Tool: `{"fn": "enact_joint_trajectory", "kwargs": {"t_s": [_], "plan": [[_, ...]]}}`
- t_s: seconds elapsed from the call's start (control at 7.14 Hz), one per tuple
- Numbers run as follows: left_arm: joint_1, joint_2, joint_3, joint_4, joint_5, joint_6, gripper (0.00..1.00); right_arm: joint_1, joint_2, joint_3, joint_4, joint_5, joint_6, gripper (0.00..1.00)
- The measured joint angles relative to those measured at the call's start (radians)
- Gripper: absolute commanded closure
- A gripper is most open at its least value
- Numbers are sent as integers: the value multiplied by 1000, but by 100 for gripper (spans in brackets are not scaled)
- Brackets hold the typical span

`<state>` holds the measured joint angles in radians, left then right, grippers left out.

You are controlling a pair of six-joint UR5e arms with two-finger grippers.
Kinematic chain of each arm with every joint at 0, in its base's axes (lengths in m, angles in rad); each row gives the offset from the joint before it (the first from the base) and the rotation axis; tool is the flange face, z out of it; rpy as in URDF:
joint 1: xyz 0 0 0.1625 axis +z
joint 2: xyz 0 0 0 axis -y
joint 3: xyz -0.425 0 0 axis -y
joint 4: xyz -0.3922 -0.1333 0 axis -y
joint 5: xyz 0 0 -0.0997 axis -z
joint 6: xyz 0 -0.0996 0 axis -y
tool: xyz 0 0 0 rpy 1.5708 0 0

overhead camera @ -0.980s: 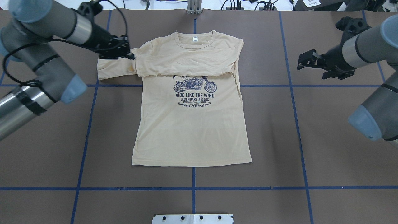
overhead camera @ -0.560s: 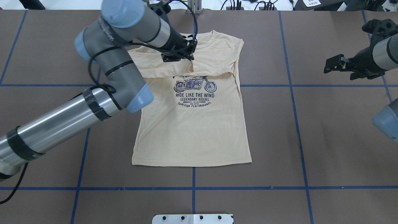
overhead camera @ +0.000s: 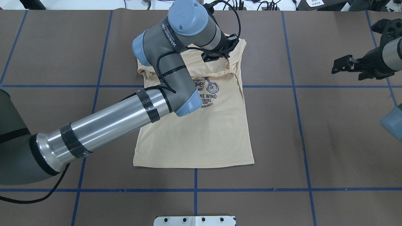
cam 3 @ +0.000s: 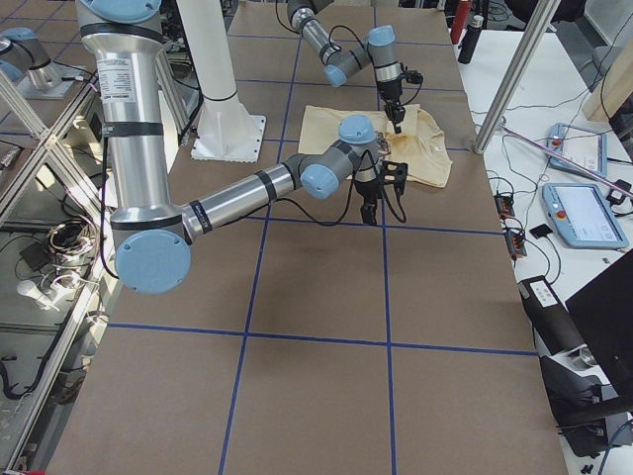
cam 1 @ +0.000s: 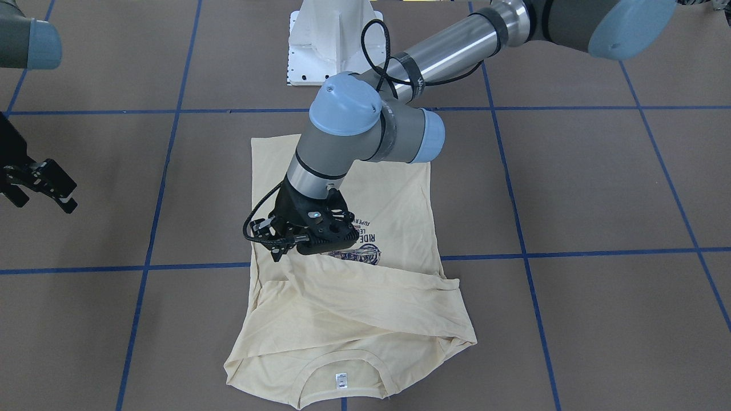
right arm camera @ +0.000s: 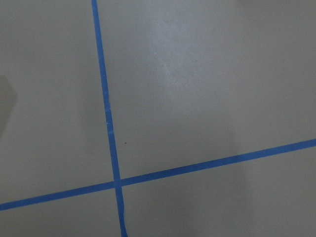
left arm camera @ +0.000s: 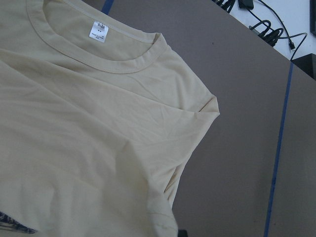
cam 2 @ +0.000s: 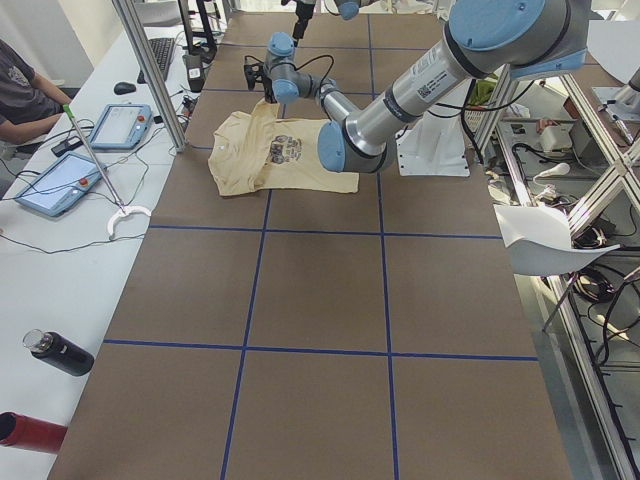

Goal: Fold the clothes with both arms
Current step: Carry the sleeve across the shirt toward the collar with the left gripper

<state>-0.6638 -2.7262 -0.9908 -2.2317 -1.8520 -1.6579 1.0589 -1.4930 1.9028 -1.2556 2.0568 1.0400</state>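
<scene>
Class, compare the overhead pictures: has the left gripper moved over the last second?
Yes. The left gripper has crossed from left of the central blue tape line to its right, over the shirt.

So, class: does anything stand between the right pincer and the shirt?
Nothing visible. Only bare brown table with blue tape lines lies between the right pincer and the shirt.

Lost in the overhead view behind the left arm (overhead camera: pixel 163 72): neckline, neck tag (cam 1: pixel 341 379) and the left half of the motorcycle print (overhead camera: pixel 208 84) on the shirt (overhead camera: pixel 194 141). Impossible to tell whether the left gripper (cam 1: pixel 278 251), black against black housing, is clamped on cloth. Cropped at the frame edge above the wrist: right arm (overhead camera: pixel 391 53). Tag lettering too small to read.
</scene>
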Motion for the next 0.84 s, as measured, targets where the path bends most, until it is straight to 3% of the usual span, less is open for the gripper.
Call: {"fn": "enact_joint_trajectory", "kwargs": {"t_s": [0.14, 0.28, 0.42, 0.56, 0.84], "plan": [[3, -30, 66, -53, 34, -30, 93, 1, -7, 1, 0, -2, 0, 1], [6, -57, 121, -91, 58, -65, 66, 1, -17, 4, 1, -2, 1, 1], [9, -91, 180, -129, 73, -106, 12, 1, -24, 10, 0, 1, 3, 0], [10, -117, 229, -164, 83, -129, 1, 0, -27, 14, 0, 2, 8, 0], [8, -130, 251, -189, 86, -134, 1, -6, -28, 17, 0, 8, 19, 0]]}}
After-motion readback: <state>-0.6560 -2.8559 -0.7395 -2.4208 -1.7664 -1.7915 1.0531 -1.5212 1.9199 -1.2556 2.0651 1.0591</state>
